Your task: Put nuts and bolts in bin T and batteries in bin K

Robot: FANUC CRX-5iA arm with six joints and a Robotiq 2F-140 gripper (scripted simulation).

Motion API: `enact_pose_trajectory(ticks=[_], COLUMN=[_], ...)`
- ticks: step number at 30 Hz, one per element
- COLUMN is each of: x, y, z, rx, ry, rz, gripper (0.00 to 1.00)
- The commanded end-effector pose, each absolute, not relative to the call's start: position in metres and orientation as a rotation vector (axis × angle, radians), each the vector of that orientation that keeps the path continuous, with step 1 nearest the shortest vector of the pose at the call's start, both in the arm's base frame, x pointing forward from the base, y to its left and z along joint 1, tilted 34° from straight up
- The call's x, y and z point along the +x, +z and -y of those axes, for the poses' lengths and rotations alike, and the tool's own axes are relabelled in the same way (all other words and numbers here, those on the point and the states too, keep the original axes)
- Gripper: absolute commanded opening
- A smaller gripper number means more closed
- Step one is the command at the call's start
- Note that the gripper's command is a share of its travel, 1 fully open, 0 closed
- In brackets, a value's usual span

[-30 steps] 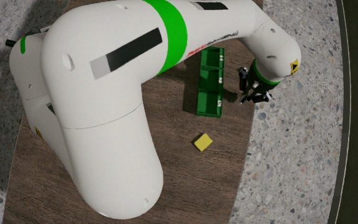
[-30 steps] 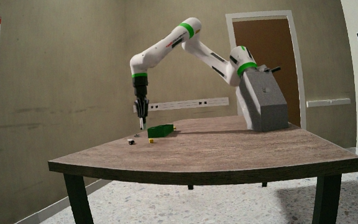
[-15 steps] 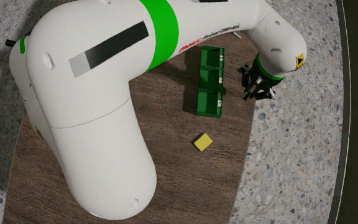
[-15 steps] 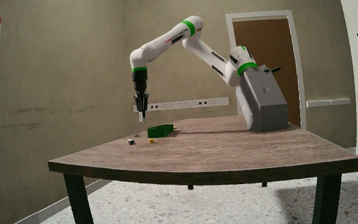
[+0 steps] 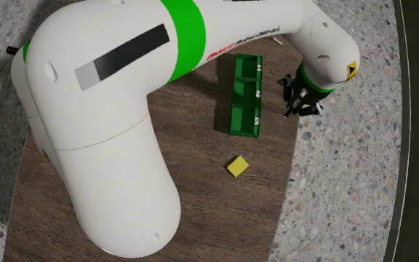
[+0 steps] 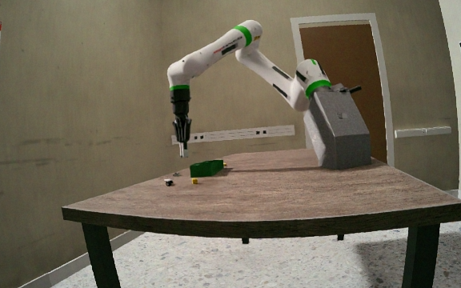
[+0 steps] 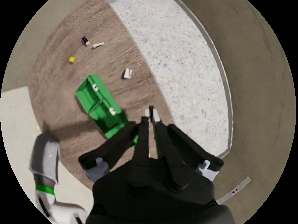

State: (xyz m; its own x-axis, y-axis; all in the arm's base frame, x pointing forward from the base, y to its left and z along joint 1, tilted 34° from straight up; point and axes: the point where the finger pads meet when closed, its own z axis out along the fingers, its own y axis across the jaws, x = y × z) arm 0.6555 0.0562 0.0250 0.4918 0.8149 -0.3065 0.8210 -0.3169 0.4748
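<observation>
My gripper is nearly closed on a small dark piece, apparently a battery, held upright between the fingertips. It hangs above the table's edge, beside the bins. A row of three joined green bins stands flat; its small white labels are too blurred to read. A light bolt-like piece lies beyond the far end of the bins. A black-and-white piece and a thin whitish piece lie farther off; their kinds are unclear. The bins look empty where their insides show.
A yellow block lies off the near end of the bins. A smaller yellow block lies beyond their other end. The arm hides part of the wooden table in the top view.
</observation>
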Motion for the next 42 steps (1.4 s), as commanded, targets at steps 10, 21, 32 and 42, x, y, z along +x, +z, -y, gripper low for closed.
enact_pose_trajectory(ticks=[10,21,32,42], x=[0.604,0.544,0.534,0.536], y=[0.021,0.016,0.015,0.015], z=[-0.033,-0.006,-0.001,-0.002], rx=[2.125,1.823,1.615,1.615], ry=[-0.034,-0.191,-0.274,-0.274], rz=[-1.394,-1.78,-1.992,-1.992], gripper=[0.12,0.12,0.12,0.12])
